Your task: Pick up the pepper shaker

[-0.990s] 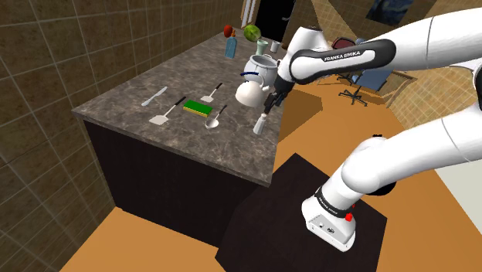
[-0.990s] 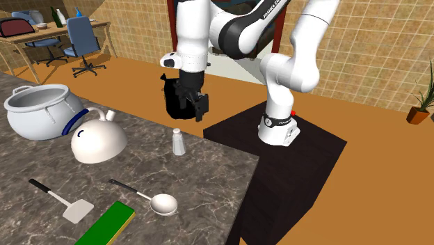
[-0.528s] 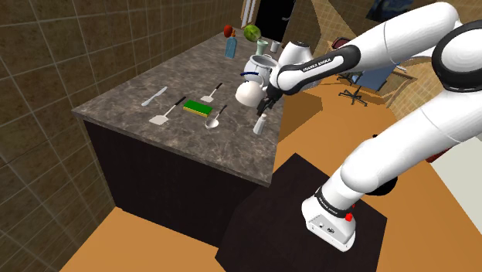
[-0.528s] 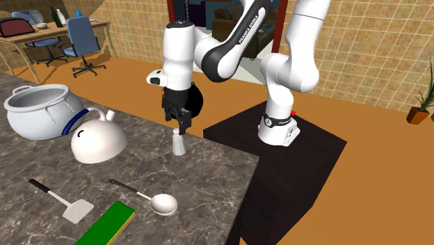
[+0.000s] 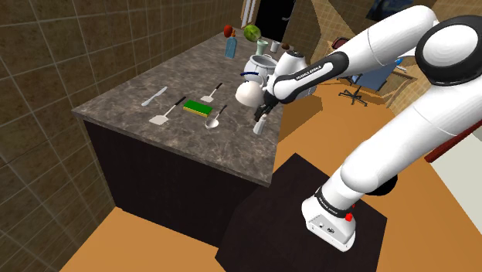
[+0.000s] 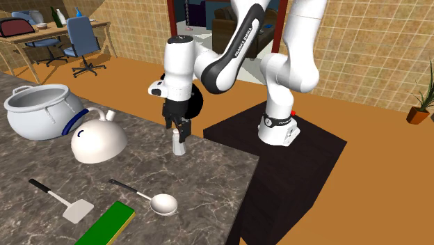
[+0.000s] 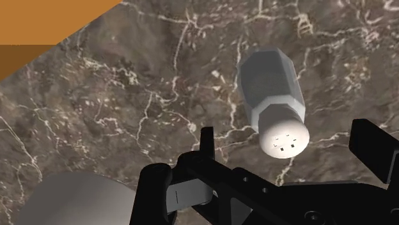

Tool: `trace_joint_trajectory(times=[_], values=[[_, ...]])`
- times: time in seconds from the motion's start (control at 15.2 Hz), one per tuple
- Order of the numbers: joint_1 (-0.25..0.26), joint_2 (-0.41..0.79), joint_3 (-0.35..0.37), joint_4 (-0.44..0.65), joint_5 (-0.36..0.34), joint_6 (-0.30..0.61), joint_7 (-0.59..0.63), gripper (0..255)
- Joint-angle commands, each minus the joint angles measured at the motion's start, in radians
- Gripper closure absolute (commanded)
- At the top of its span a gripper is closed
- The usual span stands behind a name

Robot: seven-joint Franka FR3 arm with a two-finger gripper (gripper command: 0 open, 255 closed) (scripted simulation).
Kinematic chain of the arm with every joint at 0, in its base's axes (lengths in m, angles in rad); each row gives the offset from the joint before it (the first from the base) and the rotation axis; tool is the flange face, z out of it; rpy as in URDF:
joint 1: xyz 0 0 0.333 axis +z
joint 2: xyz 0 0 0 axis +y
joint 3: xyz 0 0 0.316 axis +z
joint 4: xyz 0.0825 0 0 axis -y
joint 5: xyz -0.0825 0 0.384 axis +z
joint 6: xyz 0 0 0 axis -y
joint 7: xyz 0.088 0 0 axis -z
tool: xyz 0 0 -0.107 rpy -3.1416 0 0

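The pepper shaker (image 5: 260,126) (image 6: 179,144) is a small pale grey faceted bottle with a white perforated cap. It stands upright on the dark marble counter (image 5: 154,77), close to the edge that faces the stand. My black gripper (image 5: 262,113) (image 6: 180,131) hangs right over it, pointing down. In the wrist view the shaker (image 7: 272,96) has its cap between the two fingers of the gripper (image 7: 288,137). The fingers stand apart on either side without touching it, so the gripper is open and holds nothing.
A white domed kettle (image 6: 97,143) and a big white pot (image 6: 38,111) sit beside the shaker. A ladle (image 6: 156,200), a spatula (image 6: 66,202) and a green block (image 6: 108,224) lie further along the counter. The counter's edge drops to the orange floor (image 6: 362,181).
The gripper has come down and toward the second exterior view's left, from above the counter edge to right over the shaker's cap. The fingers stayed open; the shaker has not moved.
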Motion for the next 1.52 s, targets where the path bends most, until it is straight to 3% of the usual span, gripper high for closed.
trace_joint_trajectory(times=[0.0,0.59,1.45], values=[[0.0,0.004,0.0,-0.001,0.0,0.005,0.0,255],[0.0,0.004,-0.001,-0.001,0.0,0.006,-0.001,255],[0.0,-0.133,0.007,0.067,0.001,-0.199,-0.005,255]])
